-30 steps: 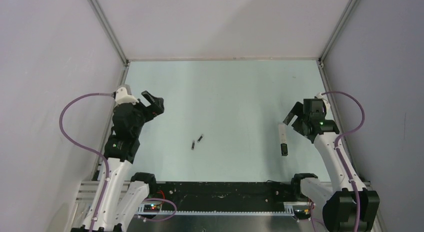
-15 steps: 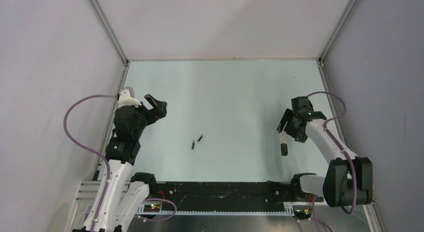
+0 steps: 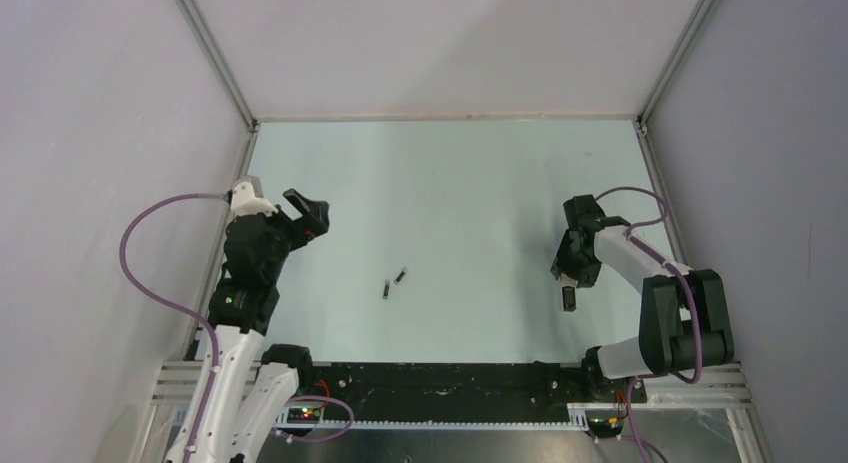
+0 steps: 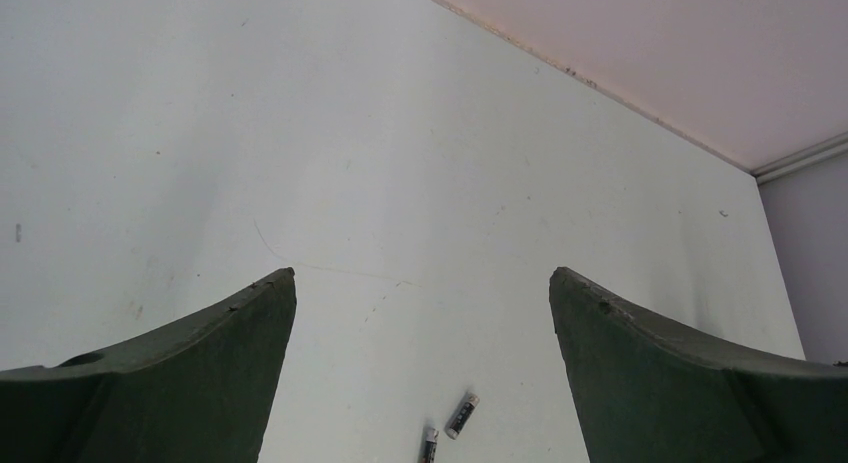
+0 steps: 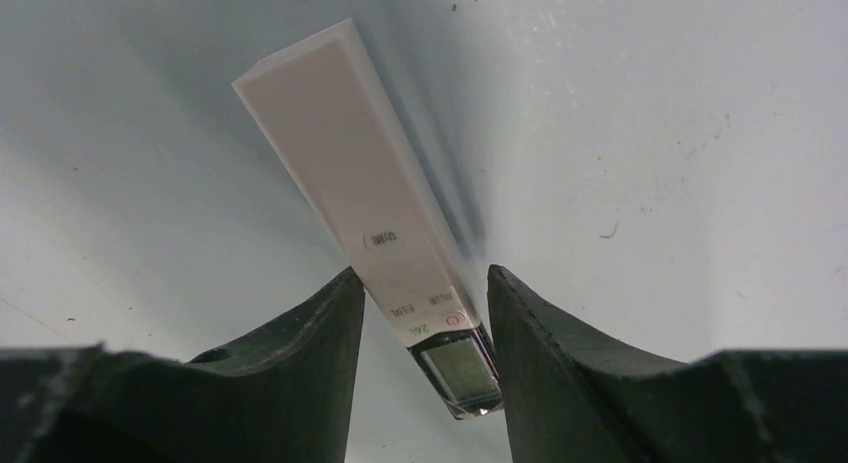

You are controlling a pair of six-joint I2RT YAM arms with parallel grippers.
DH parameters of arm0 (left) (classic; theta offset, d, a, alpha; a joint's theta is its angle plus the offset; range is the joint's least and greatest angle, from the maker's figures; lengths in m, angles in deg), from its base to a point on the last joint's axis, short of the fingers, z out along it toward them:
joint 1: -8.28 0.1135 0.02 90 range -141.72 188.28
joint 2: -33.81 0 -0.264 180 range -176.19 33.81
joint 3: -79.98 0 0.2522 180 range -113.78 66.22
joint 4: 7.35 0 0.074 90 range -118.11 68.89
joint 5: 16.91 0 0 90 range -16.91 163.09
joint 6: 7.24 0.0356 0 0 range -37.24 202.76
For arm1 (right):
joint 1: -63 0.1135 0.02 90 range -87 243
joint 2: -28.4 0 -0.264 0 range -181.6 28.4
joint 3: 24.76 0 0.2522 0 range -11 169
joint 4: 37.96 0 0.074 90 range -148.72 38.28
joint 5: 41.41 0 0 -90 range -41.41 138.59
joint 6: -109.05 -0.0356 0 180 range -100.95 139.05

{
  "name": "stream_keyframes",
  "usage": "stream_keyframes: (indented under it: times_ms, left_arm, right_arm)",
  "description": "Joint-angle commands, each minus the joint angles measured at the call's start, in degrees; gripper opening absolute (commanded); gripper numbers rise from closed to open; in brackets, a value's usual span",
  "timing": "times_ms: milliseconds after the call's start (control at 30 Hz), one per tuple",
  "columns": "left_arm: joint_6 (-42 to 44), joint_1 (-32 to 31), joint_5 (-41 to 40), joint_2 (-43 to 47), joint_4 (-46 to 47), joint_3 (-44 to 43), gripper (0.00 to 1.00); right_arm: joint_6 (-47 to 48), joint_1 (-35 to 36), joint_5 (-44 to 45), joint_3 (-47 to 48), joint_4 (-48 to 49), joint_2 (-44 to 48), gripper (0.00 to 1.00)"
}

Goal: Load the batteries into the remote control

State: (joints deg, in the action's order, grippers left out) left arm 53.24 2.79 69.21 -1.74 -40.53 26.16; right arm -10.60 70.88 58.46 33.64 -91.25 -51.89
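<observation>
While right gripper (image 5: 422, 273) narrowly straddles remote control (image 5: 340, 153), grip unclear, batteries (image 3: 400, 276) lie well left of it; left gripper (image 4: 421, 278) gapes wide, farther left.

Pale table (image 3: 450, 183) (grey walls (image 3: 100, 133) around).

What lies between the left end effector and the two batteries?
Nothing: only bare table separates the open left end effector from the batteries, as both the top external and left wrist views show.
</observation>
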Motion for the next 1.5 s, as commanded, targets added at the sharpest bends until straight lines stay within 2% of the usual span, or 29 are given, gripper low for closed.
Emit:
stream_keyframes:
  times_ms: [0, 133, 200, 333, 433, 567, 667, 767, 867, 1100, 1267, 1467]
  left_arm:
    - [-0.01, 0.26, -0.05, 0.55, 1.58, 0.39, 1.0]
    - [2.39, 0.29, 8.02, -0.39, 1.54, -0.36, 1.0]
    - [2.97, 0.31, 9.93, -0.7, 1.57, -0.63, 1.0]
    - [4.53, 0.27, 13.82, -0.49, 1.64, -1.33, 1.0]
    - [5.75, 0.31, 18.03, -0.52, 1.57, -2.73, 1.0]
    - [7.38, -0.08, 26.68, -1.36, 1.6, -5.23, 1.0]
    - [6.77, -0.87, 33.16, -2.45, 1.62, -7.03, 1.0]
    - [5.63, -2.53, 38.26, -4.43, 1.58, -9.61, 1.0]
    - [4.43, -6.65, 41.58, -6.85, 1.73, -12.21, 1.0]
    - [0.58, -16.35, 46.12, -11.79, 3.18, -15.61, 1.0]
    - [-5.17, -17.33, 51.15, -13.22, 7.49, -15.97, 1.0]
    - [-15.05, -17.95, 52.96, -14.04, 21.61, -11.41, 1.0]
  right_arm:
    - [0.93, 0.36, -0.43, -0.08, 2.07, -1.95, 0.51]
    - [1.16, 0.62, -2.23, -0.13, 3.23, -1.76, 0.28]
    - [1.17, 1.07, -3.97, -0.11, 3.76, -0.95, 0.24]
    - [-0.4, 1.79, -13.48, 0.05, 5.37, 2.59, 0.22]
    - [-3.4, 1.89, -26.64, 0.46, 8.25, 6.29, 0.21]
    - [-11.28, 3.96, -44.17, 1.99, 17.43, 8.81, 0.2]
    - [-12.57, 9.21, -53.55, 5.06, 23.99, 9.2, 0.2]
    - [-12.87, 13.89, -58.85, 8.43, 29.24, 9.63, 0.2]
    - [-15.33, 18.86, -64.86, 9.25, 38.69, 10.26, 0.21]
    - [-21.22, 26.37, -69.01, 11.8, 50.54, 9.38, 0.21]
    - [-24.35, 28.71, -71.21, 11.87, 55.58, 8.54, 0.19]
    - [-25.77, 29.03, -72.73, 11.94, 58.31, 7.51, 0.2]
